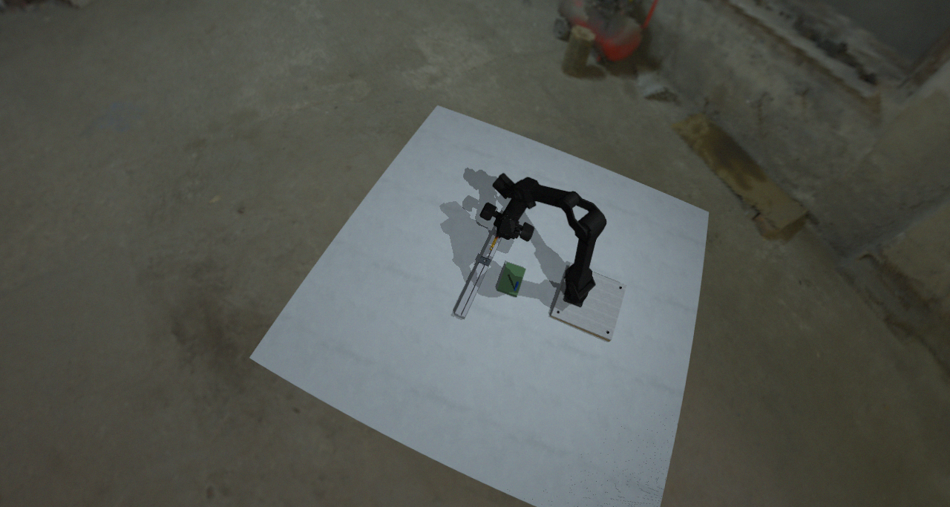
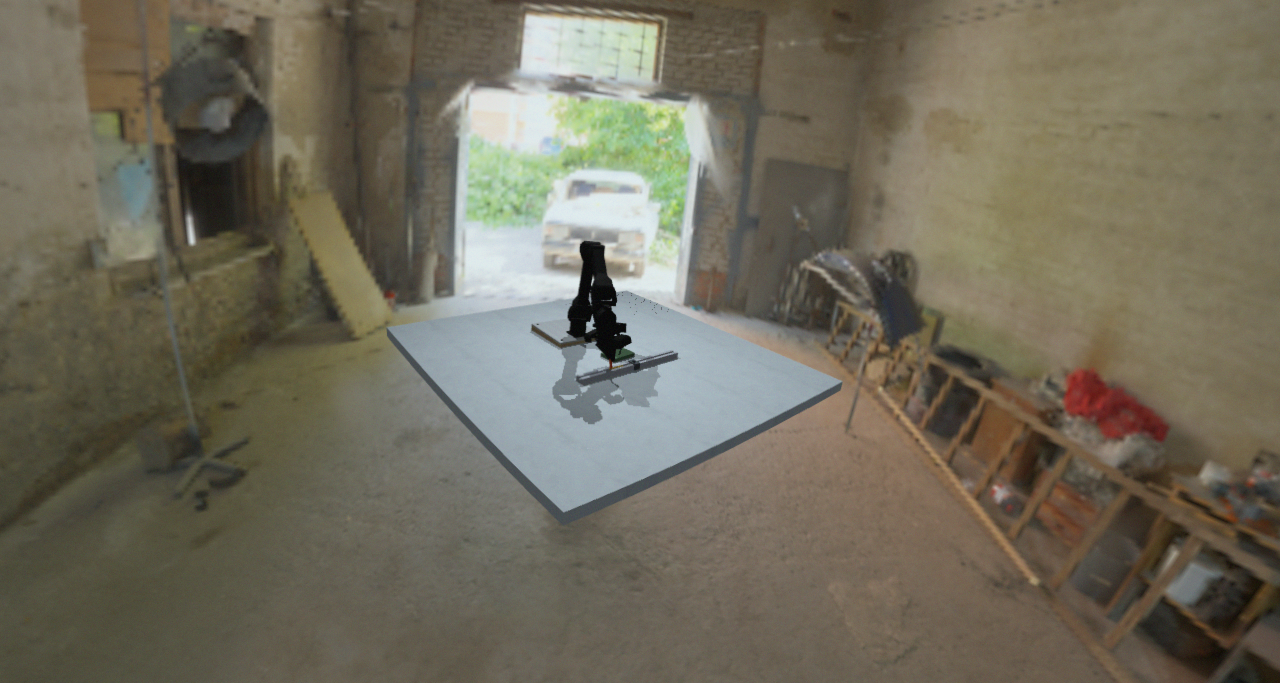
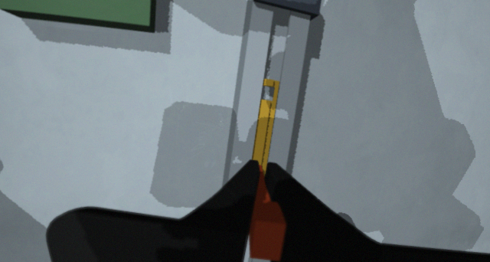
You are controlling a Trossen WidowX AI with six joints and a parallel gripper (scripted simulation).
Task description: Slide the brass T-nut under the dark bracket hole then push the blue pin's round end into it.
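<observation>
My gripper (image 3: pixel 261 169) is shut on the orange handle (image 3: pixel 268 227) of the brass T-nut (image 3: pixel 264 128), which also shows in the top view (image 1: pixel 493 243). The nut points from the fingertips toward the bracket, over the slot of the aluminum rail (image 3: pixel 254 55) (image 1: pixel 468 292) (image 2: pixel 662 357). Whether it touches the rail or sits under the lips cannot be told. The dark bracket (image 3: pixel 283 1) (image 1: pixel 482 259) (image 2: pixel 637 365) sits across the rail, a short way ahead of the nut, its hole partly visible in the wrist view. The blue pin (image 1: pixel 516 284) lies in the green tray (image 1: pixel 510 268) (image 3: pixel 84 5).
The green tray stands beside the rail, on the side toward the arm's base plate (image 1: pixel 601 304) (image 2: pixel 554 333). A thin dark line shows in the tray beside the pin. The rail lies on the pale table top (image 1: pixel 398 384) (image 2: pixel 572 464), crossed by the arm's shadow.
</observation>
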